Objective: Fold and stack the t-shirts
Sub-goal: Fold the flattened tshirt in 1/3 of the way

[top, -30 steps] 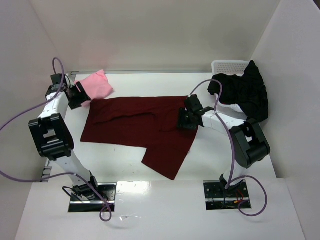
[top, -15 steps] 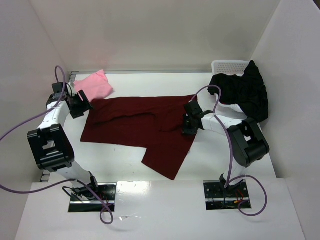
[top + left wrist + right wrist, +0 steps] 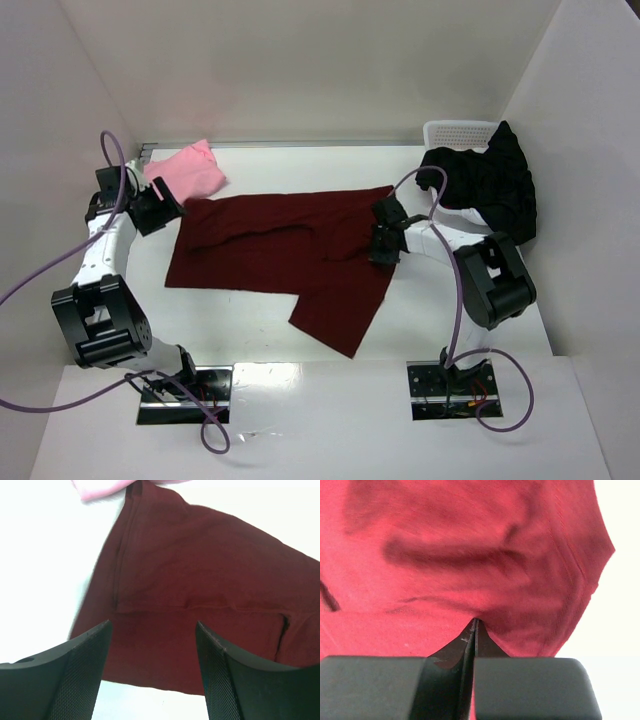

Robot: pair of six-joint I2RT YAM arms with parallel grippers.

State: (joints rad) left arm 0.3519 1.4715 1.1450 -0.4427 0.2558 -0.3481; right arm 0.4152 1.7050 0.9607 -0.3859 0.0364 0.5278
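Observation:
The dark maroon t-shirt (image 3: 270,250) lies spread across the middle of the table, one flap reaching toward the near edge. My right gripper (image 3: 381,250) sits on its right part, and in the right wrist view the gripper (image 3: 475,622) is shut, pinching a fold of the maroon cloth (image 3: 470,555). My left gripper (image 3: 168,210) hovers at the shirt's far left corner. Its jaws (image 3: 152,625) stand open over the maroon cloth (image 3: 200,570), holding nothing. The light pink t-shirt (image 3: 190,170) lies crumpled at the back left. The black t-shirt (image 3: 490,185) is heaped at the back right.
The black shirt hangs over a white mesh basket (image 3: 455,130) in the back right corner. White walls enclose the table on the left, back and right. A corner of the pink shirt (image 3: 100,487) shows at the top of the left wrist view.
My right gripper has closed on the maroon cloth and shifted slightly toward the back. The left arm has shifted its elbow toward the near edge, its gripper still open.

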